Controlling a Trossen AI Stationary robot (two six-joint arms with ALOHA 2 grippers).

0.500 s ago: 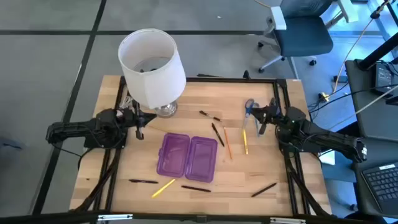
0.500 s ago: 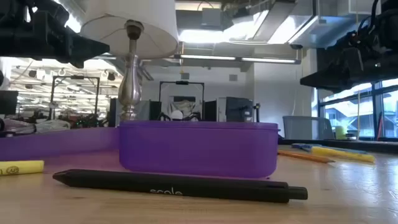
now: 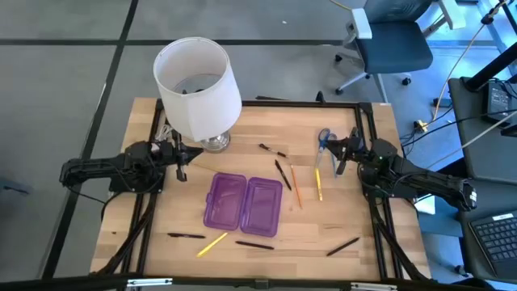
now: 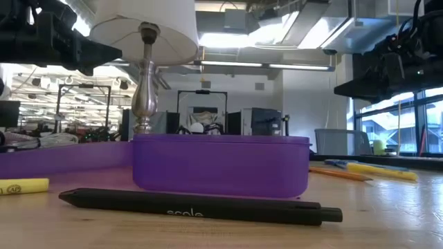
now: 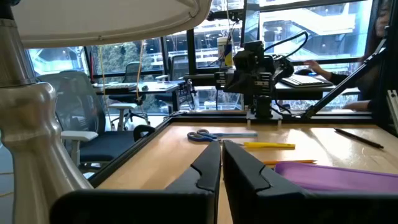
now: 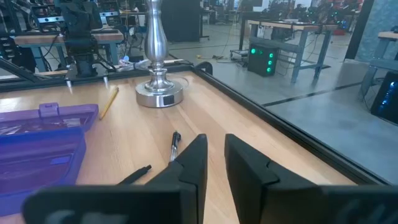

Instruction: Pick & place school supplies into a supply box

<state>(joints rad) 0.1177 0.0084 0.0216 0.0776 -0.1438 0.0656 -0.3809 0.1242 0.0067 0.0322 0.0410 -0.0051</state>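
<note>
Pencil case (image 3: 242, 204), the purple one, lies open in the middle of your table (image 3: 355, 206), both halves flat. Pens and pencils lie all around it, none inside. Blue scissors (image 3: 324, 139) lie close to your right gripper (image 3: 338, 155). Its fingers have a small gap and hold nothing. Your left gripper (image 3: 179, 156) waits by the lamp (image 3: 198, 89), fingers pressed together, empty too.
</note>
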